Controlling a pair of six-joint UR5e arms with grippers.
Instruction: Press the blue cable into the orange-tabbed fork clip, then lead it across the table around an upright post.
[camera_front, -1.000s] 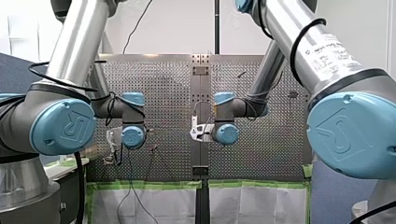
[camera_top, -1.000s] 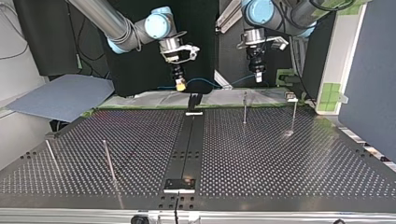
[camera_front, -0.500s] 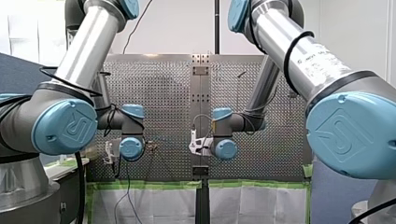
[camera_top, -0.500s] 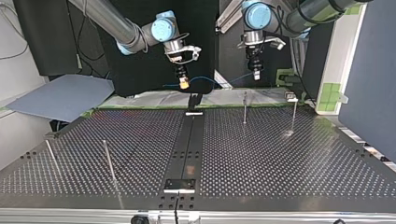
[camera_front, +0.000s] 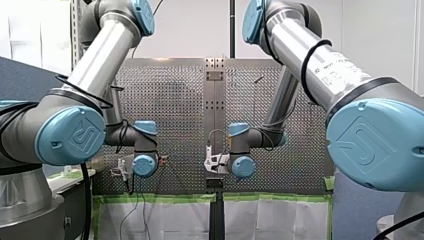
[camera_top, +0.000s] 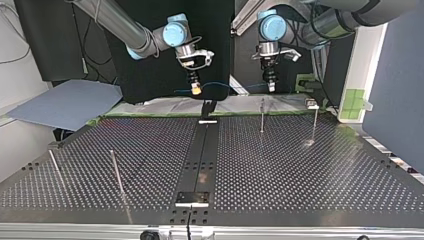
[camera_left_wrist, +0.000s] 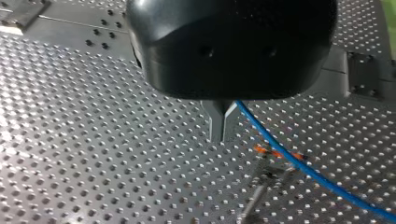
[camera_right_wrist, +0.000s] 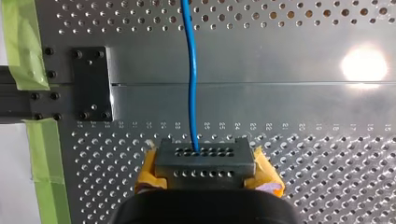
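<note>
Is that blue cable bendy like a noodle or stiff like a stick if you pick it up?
Probably bendy, not stiff: the blue cable curves softly near my left gripper, while my right one holds its connector. It looks thin, so likely light. Its free part would probably sag and swing.

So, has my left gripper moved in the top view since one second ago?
Yes. In the top view my left gripper has come slightly lower and toward the view's left, so it now hangs nearer the upright post.
</note>
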